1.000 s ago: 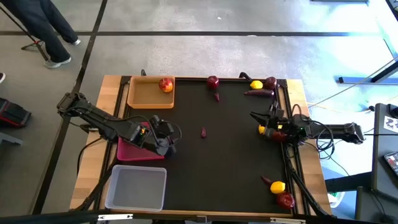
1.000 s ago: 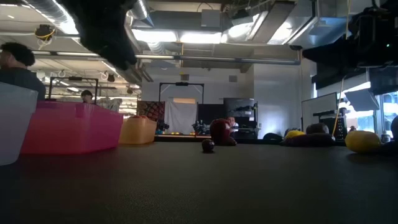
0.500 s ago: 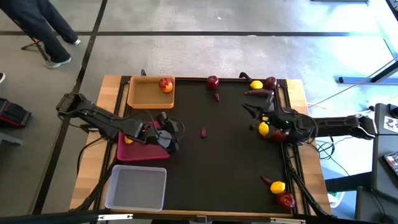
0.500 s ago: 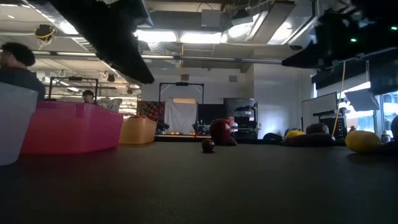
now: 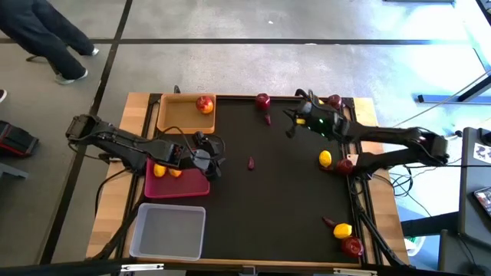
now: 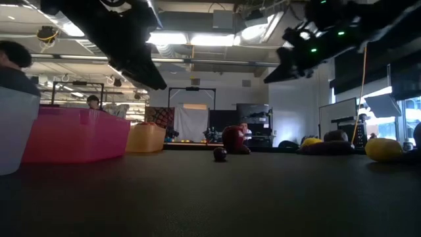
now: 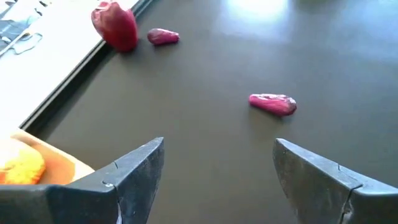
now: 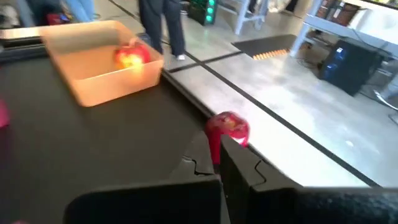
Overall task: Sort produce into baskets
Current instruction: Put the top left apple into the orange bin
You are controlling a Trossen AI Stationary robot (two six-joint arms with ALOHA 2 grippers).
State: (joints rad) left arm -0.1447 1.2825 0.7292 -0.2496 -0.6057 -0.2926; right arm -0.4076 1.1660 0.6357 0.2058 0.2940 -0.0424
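From above, my left gripper (image 5: pixel 212 161) hangs at the pink tray (image 5: pixel 184 186), which holds two lemons (image 5: pixel 167 170); my right gripper (image 5: pixel 294 123) reaches over the table's (image 5: pixel 268 215) far side. An apple (image 5: pixel 204 104) sits in the tan tray (image 5: pixel 180 119).

Left wrist: my fingers (image 7: pixel 134 171) are spread, empty, facing a purple root (image 7: pixel 272 103).

Right wrist: my fingers (image 8: pixel 233 168) are pressed together, near an apple at the edge (image 8: pixel 227 126).
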